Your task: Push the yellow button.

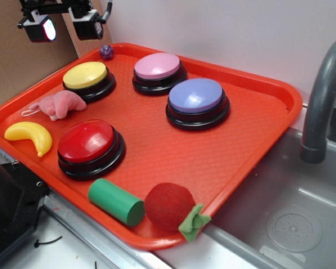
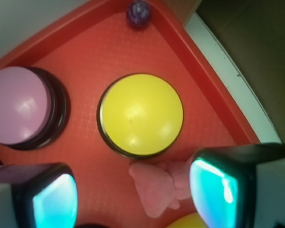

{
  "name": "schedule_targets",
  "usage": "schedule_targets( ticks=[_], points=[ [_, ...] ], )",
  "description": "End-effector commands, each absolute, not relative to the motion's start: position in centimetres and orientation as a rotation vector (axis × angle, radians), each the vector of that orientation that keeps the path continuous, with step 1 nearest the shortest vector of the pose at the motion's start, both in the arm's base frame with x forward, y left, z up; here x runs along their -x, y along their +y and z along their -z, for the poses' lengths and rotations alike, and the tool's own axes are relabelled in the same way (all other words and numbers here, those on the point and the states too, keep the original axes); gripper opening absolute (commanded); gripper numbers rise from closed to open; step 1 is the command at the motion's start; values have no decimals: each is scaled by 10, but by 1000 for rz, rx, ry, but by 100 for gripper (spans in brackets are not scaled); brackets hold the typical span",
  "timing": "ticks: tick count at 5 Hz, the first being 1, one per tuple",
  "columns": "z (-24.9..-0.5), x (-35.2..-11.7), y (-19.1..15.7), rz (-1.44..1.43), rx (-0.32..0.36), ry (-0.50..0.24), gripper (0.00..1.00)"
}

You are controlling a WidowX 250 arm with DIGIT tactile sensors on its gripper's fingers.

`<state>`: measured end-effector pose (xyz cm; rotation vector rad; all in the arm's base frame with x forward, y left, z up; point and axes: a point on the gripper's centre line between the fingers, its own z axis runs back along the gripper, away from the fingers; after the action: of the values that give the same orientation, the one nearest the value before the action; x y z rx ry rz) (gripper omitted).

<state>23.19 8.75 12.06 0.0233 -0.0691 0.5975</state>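
Note:
The yellow button (image 1: 86, 75), a dome on a black round base, sits at the back left of the orange tray (image 1: 173, 157). In the wrist view the yellow button (image 2: 141, 115) lies below and slightly ahead of my gripper (image 2: 135, 194). My gripper (image 1: 64, 25) hangs high above the tray's back-left corner, well clear of the button. Its two fingers stand wide apart with nothing between them, so it is open.
On the tray are a pink-topped button (image 1: 158, 72), a purple-blue button (image 1: 197, 102), a red button (image 1: 89, 148), a pink plush toy (image 1: 60, 105), a toy banana (image 1: 29, 136), a green cylinder (image 1: 116, 202), a red ball (image 1: 169, 206) and a small purple ball (image 1: 106, 51). A sink with a grey faucet (image 1: 323, 101) lies to the right.

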Motion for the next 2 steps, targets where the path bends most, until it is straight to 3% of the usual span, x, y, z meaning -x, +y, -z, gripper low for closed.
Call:
schedule_targets(
  ticks=[1, 2],
  points=[
    [-142, -228, 92, -588, -40, -122, 100],
    [-148, -222, 86, -563, -44, -128, 100]
  ],
)
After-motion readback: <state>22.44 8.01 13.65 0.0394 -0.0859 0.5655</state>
